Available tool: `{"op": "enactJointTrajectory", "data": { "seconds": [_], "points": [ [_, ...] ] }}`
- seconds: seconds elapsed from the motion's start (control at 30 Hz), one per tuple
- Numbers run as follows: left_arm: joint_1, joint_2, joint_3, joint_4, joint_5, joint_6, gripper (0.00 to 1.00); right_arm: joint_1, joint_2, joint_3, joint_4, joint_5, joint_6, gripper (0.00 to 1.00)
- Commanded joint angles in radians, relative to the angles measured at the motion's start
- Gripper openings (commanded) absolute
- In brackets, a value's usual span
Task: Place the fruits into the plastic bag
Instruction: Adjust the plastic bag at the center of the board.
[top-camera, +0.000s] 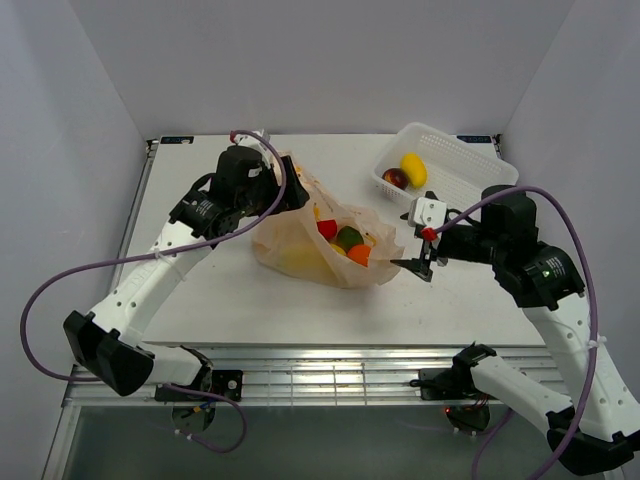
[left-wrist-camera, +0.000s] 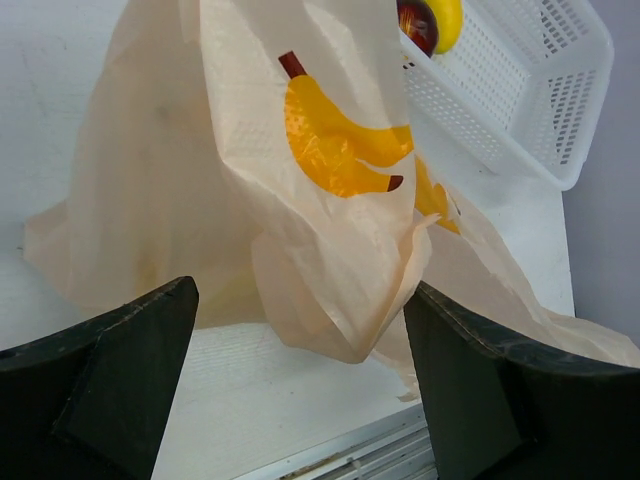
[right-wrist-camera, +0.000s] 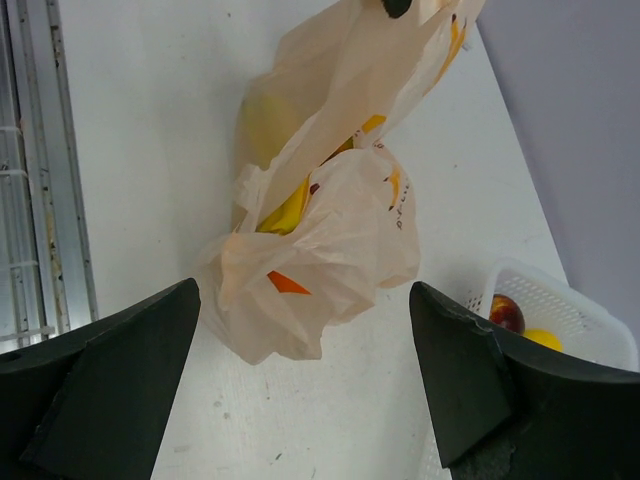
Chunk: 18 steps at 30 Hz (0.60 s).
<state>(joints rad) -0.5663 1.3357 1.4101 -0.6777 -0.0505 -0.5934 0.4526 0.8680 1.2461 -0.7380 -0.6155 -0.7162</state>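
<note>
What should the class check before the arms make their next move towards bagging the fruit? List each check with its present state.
1. Jaws free: left gripper and right gripper both open and empty: ok.
2. All fruit bagged: dark-red fruit and yellow fruit lie in the white basket: not ok.
3. Mouth of plastic bag open: red fruit, green fruit and orange fruit show inside: ok.
4. Bag steadied: no gripper clamps it: not ok.
5. Count inside the bag: folds hide part: cannot tell.
</note>
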Motion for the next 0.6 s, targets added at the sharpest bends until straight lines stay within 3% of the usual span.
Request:
{"op": "enactJointTrajectory", "data": {
  "seconds": [0.0, 0.03, 0.13, 0.17, 0.2, 0.27, 0.57],
  "points": [
    [-0.004, -0.014, 0.056, -0.011, -0.037, 0.056, 0.94, -0.003, 0.009, 0.013, -0.069, -0.013, -0.015, 0.90],
    [-0.004, 0.005, 0.061, 0.000, -0.020, 0.058, 0.93, -0.003, 0.011, 0.010, -0.073, -0.013, -0.015, 0.90],
    [-0.004, 0.032, 0.050, 0.049, 0.092, 0.070, 0.65, -0.003, 0.008, 0.009, -0.081, -0.018, -0.023, 0.90],
    [-0.004, 0.037, 0.047, 0.056, 0.138, 0.072, 0.51, -0.003, 0.005, 0.007, -0.081, -0.020, -0.025, 0.90],
    [-0.004, 0.040, 0.046, 0.063, 0.150, 0.075, 0.24, -0.003, 0.002, 0.007, -0.083, -0.023, -0.026, 0.90],
    [-0.004, 0.030, 0.047, 0.064, 0.159, 0.070, 0.00, -0.003, -0.009, 0.007, -0.089, -0.026, -0.025, 0.90],
    [-0.004, -0.092, 0.088, 0.020, 0.215, 0.021, 0.00, 0.026, 0.045, 0.030, -0.152, -0.093, 0.156, 0.90]
  ]
}}
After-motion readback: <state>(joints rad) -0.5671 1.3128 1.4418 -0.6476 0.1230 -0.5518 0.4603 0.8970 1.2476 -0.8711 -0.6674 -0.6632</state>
